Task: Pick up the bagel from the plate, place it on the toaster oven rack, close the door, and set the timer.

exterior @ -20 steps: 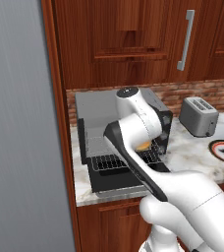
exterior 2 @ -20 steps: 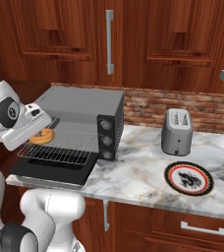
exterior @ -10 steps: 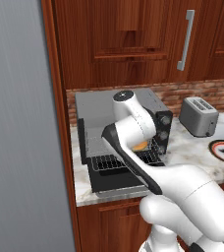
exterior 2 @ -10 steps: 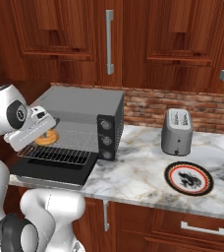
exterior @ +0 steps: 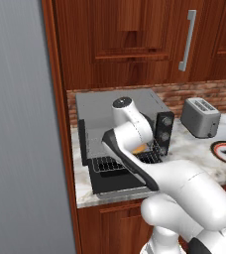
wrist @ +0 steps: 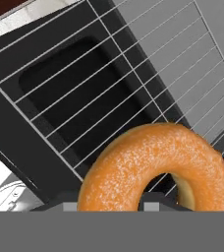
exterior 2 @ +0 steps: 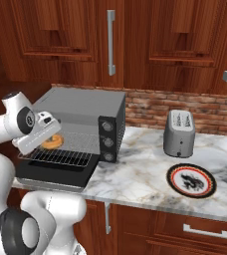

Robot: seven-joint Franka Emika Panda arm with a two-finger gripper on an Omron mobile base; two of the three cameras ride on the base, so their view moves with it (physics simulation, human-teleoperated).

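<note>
My gripper [exterior 2: 46, 136] is shut on the bagel [wrist: 143, 162], a golden orange-brown ring that sits low in the hand view. The bagel [exterior 2: 52, 142] hangs a little above the toaster oven rack [exterior 2: 60, 157], at the mouth of the black, grey-topped oven [exterior 2: 80, 107]. In the left base view my arm hides most of the bagel [exterior: 140, 148], and the rack [exterior: 105, 163] shows to its left. The door [exterior 2: 51, 174] lies folded down flat under the rack. The red-rimmed plate [exterior 2: 190, 180] rests bare on the marble counter to the right.
A silver two-slot toaster [exterior 2: 180, 133] stands between the oven and the plate, against the brick backsplash. Brown wooden cabinets hang above. A tall grey panel [exterior: 21, 124] borders the oven on its left. The oven's knobs [exterior 2: 105, 142] sit on its right front.
The hand has carried the bagel a little lower and further in over the rack, toward the oven's opening. The oven, door and plate have stayed put.
</note>
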